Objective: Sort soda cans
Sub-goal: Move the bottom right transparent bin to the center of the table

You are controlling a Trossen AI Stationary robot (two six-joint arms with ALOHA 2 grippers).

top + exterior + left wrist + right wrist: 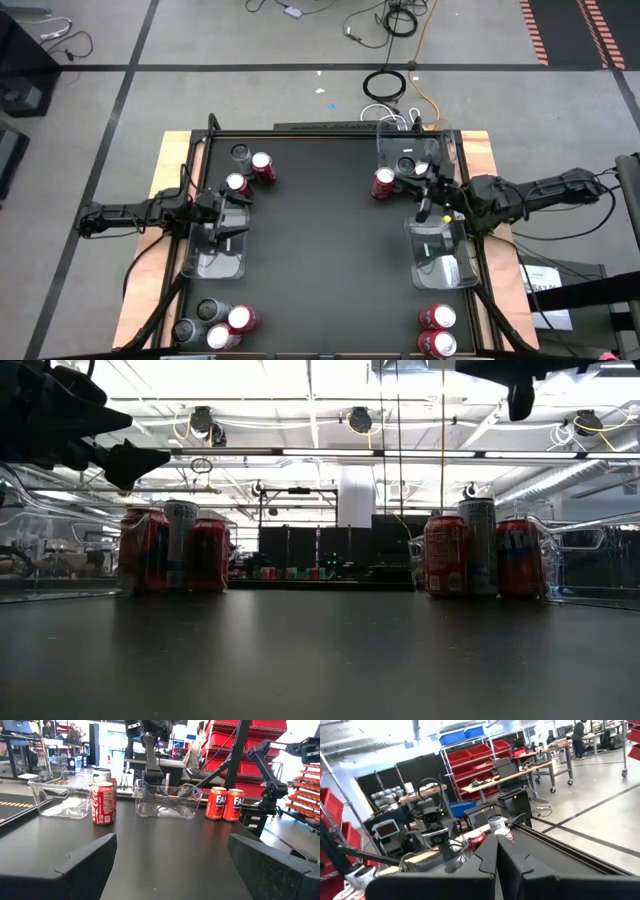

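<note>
Soda cans (228, 326) cluster at all four table (330, 240) corners; a tray (214, 252) lies along each side edge.

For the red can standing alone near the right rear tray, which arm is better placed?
The right. Its gripper is beside that red can, jaws shut. The left gripper, jaws open, is across the table over the left tray.

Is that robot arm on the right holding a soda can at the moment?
No. In the right wrist view the right gripper has its fingers closed together with nothing between them, and the cans sit farther off.
</note>
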